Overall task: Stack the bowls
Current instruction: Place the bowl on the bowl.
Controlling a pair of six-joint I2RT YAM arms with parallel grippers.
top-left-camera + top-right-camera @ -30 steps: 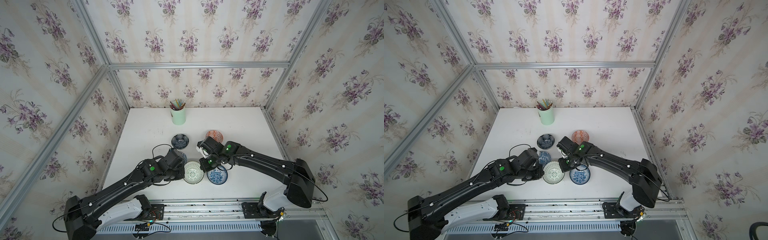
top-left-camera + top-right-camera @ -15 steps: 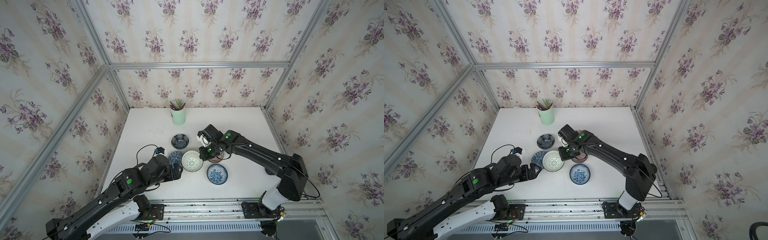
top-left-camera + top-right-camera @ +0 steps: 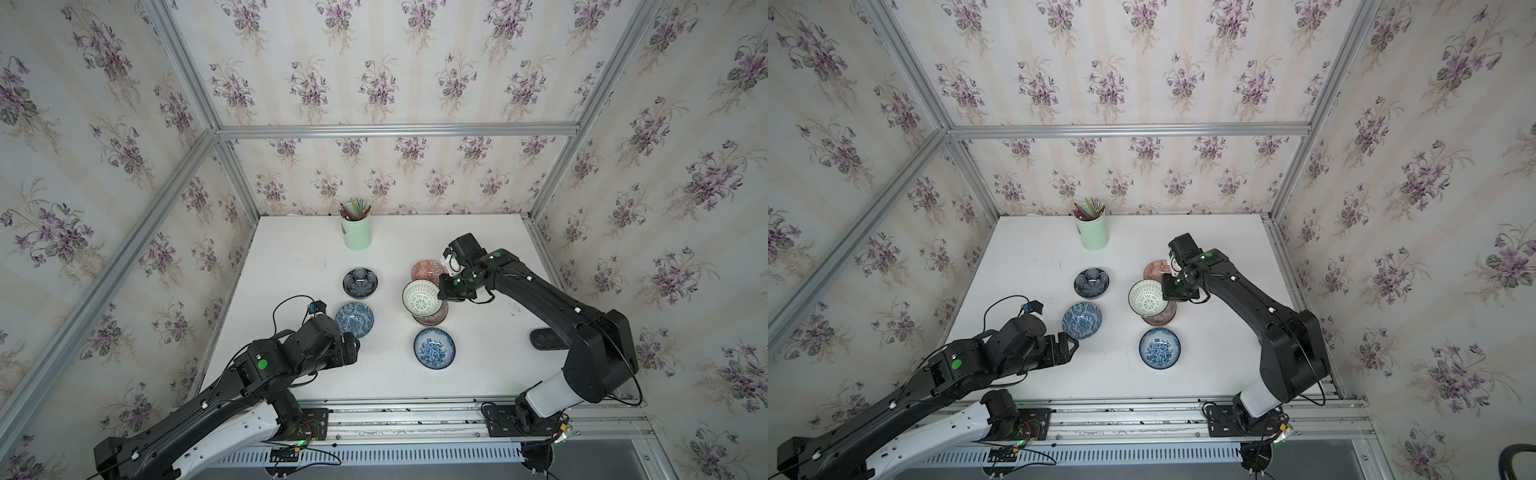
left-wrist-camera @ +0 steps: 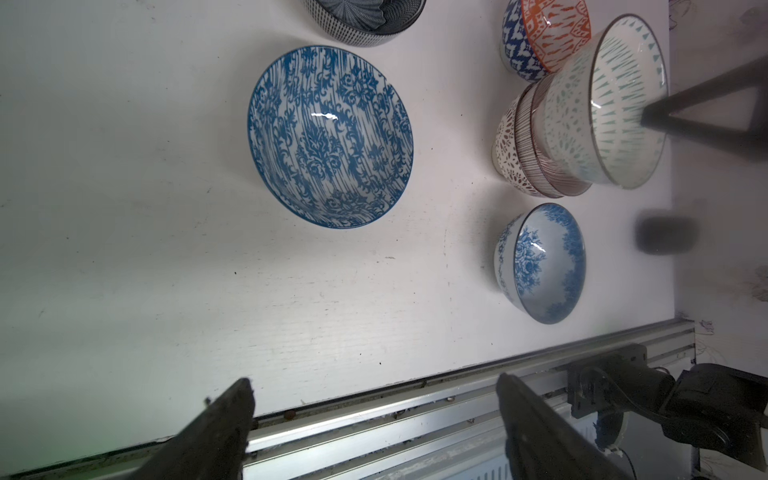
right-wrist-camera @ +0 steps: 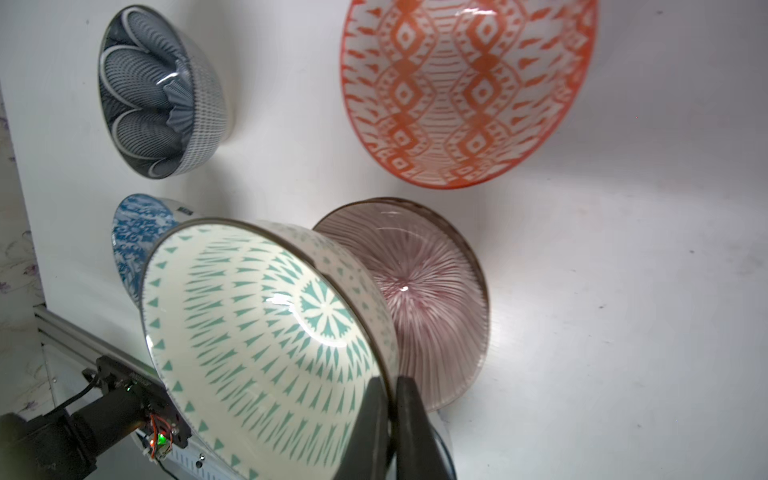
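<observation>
Right gripper [image 5: 388, 384] pinched third bowl [image 3: 422, 297], tilted over two-bowl stack [image 4: 523, 145]; left gripper [image 4: 374, 380] gaped empty; four bowls [image 3: 360, 282] beside stack lay unstacked.

Seven bowls are on or over the worktop.

- White bowl with teal triangles [image 3: 422, 298]: tilted, its rim pinched in the right jaws, its base still above the mauve radial-lined bowl [image 5: 432, 291].
- Mauve radial-lined bowl: upright, nested in a white lattice bowl [image 4: 509, 153], directly beneath the right jaws.
- Orange geometric bowl [image 3: 426, 271]: upright, just beyond the right jaws, beside the stack.
- Wide blue-white patterned bowl [image 3: 354, 319]: upright, just ahead of the left jaws, apart from them.
- Dark navy petal bowl [image 3: 360, 283]: upright, beyond the wide blue-white patterned bowl.
- Blue-white floral bowl [image 3: 434, 348]: upright, alone, between the two sets of jaws.
</observation>
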